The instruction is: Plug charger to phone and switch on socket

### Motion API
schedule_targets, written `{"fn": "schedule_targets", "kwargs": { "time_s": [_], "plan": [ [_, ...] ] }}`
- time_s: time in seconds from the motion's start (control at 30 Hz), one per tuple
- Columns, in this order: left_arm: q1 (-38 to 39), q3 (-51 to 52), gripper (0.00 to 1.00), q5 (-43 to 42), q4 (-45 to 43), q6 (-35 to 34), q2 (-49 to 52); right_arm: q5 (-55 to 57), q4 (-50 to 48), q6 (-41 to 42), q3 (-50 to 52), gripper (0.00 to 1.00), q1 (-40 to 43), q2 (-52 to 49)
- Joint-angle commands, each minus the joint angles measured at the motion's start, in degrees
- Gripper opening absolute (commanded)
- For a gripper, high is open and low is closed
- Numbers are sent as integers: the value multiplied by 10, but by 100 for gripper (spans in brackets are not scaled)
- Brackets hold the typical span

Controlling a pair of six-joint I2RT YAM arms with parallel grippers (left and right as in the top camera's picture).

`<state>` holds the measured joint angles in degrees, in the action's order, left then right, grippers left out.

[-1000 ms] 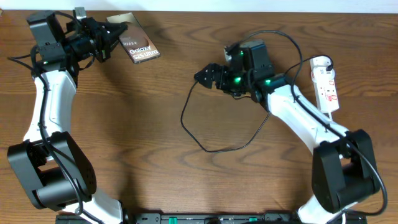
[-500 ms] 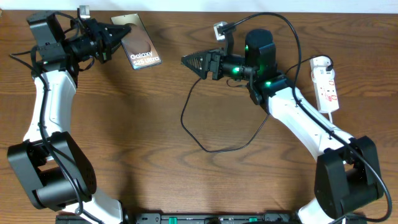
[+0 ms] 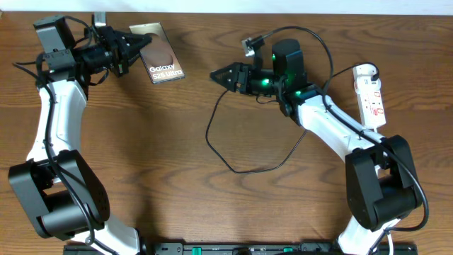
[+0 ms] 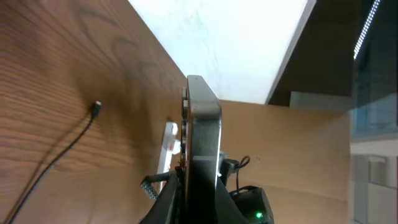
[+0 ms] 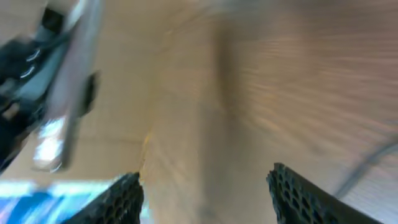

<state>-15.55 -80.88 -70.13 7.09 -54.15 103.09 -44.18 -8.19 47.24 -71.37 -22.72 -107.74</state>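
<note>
My left gripper [image 3: 136, 44] is shut on one end of the phone [image 3: 161, 55], which is held face up in the air at the back left with its white "Galaxy" label showing. In the left wrist view the phone [image 4: 202, 137] is edge-on between the jaws of the left gripper [image 4: 199, 202]. The charger cable [image 3: 208, 133] loops over the table's middle; its small connector tip [image 4: 97, 106] lies free on the wood. My right gripper [image 3: 216, 73] is open and empty, pointing left toward the phone, above the cable's upper end. Its fingers [image 5: 121, 199] stand wide apart. The white socket [image 3: 371, 95] lies at the far right.
The table's back edge runs just behind the phone and the socket. Thicker black robot cables arc over the right arm [image 3: 311, 42]. The socket also shows in the left wrist view [image 4: 168, 149], behind the phone. The right wrist view is motion-blurred.
My right gripper rose from the cable's end, swung to point left at the phone, and is now open. My left gripper has shifted the phone slightly to the right.
</note>
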Motion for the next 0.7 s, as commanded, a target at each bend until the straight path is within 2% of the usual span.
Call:
{"fn": "schedule_targets", "kwargs": {
  "time_s": [0.0,0.2,0.33,0.37,0.53,0.67],
  "plan": [
    [0,0,7,15,-3,3,-3,110,12,9,-4,64,-3,-3],
    [0,0,7,33,-3,7,-3,139,29,-1,-11,66,-7,-12],
    [0,0,7,37,-3,13,-3,156,47,11,-13,54,-3,-35],
    [0,0,7,37,-3,17,-3,176,57,0,-20,54,-7,-40],
    [0,0,7,37,-3,17,-3,274,184,-38,-82,55,-29,-60],
    [0,0,8,36,-3,17,-3,282,236,-51,-150,55,-38,-99]
  ]
}}
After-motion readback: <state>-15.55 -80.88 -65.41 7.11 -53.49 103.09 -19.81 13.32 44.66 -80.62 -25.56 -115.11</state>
